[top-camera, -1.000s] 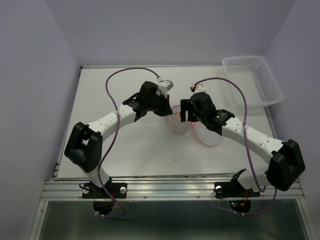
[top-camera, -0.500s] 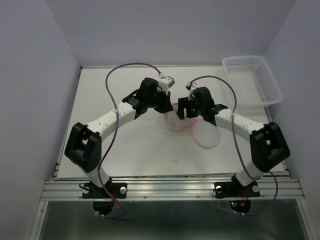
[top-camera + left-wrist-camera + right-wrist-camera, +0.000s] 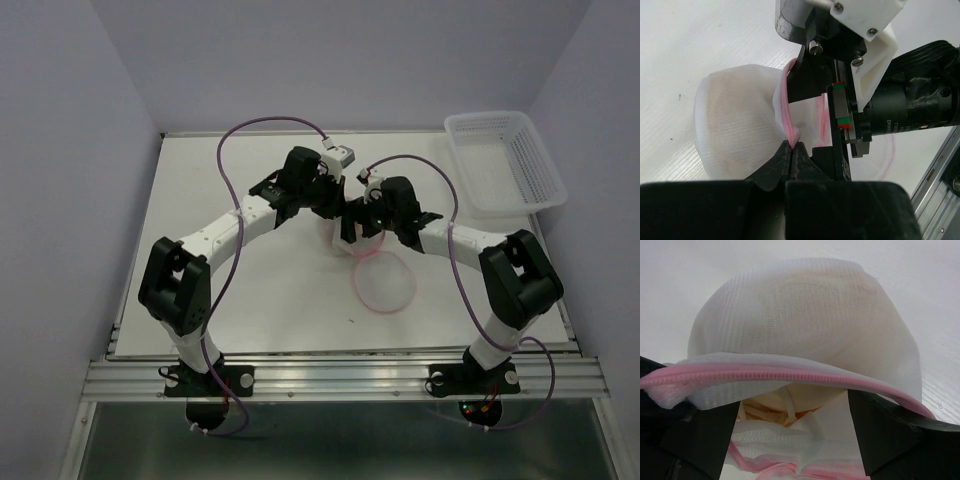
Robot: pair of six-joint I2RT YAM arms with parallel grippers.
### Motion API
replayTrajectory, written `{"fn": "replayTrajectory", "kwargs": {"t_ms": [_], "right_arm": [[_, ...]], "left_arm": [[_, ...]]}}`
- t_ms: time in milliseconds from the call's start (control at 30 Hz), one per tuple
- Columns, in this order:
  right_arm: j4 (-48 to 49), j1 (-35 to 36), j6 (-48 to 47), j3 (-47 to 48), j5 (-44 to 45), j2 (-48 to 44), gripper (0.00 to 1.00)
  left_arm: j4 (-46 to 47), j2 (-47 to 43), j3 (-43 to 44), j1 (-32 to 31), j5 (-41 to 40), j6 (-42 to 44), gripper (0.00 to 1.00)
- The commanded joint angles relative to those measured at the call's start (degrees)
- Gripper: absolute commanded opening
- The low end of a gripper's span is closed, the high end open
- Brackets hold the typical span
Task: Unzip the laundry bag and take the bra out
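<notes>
the laundry bag (image 3: 343,238), a small rounded pouch of translucent white mesh with a thin pink zipper rim, sits near the middle of the flat white table (image 3: 230,285), right between the tips of the two arms. the left gripper (image 3: 791,146) is clamped tight on the pink rim, its black fingers pinching the zipper tape. the right gripper (image 3: 790,425) has its jaws spread wide, one on each side of the bag's mouth, gripping nothing that i can see. the zip looks largely undone: a loose mesh flap edged in pink (image 3: 385,284) lies on the table toward the near edge. through the gap shows the bra (image 3: 782,410), a small peach-tan padded fabric piece, inside the pouch

what could go wrong, as i judge it: the right jaws may close on mesh along with the bra, so the whole pouch drags out with it. the thin tape could also slip from the left pinch under that pull, letting the mouth fall shut
</notes>
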Motion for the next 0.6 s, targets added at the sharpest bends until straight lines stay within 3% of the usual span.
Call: {"fn": "replayTrajectory", "kwargs": {"t_ms": [0, 167, 200, 267, 300, 400, 567], "right_arm": [[8.6, 0.4, 2.7, -0.7, 1.1, 2.7, 0.92], [8.9, 0.4, 4.9, 0.0, 3.5, 6.2, 0.85], [9.7, 0.4, 5.3, -0.3, 3.9, 6.3, 0.69], [10.5, 0.4, 6.1, -0.8, 4.3, 5.5, 0.47], [11.9, 0.4, 6.3, -2.2, 5.0, 4.9, 0.26], [12.7, 0.4, 5.9, -3.5, 7.3, 1.1, 0.07], [11.3, 0.4, 5.4, -5.4, 8.6, -5.3, 0.01]], "left_arm": [[1.4, -0.7, 2.3, -0.4, 2.7, 0.0, 0.00], [2.7, -2.0, 0.4, -0.4, 2.6, -0.9, 0.00], [2.9, -2.1, -0.1, -0.4, 2.1, -1.0, 0.00], [3.0, -2.3, -0.5, -0.4, 0.7, -1.7, 0.00], [3.1, -2.4, -1.0, -0.4, 0.1, -2.0, 0.00], [3.3, -2.5, -2.1, 0.1, -1.5, -3.5, 0.00], [4.7, -3.5, -5.6, 3.3, -3.2, -9.1, 0.00]]}}
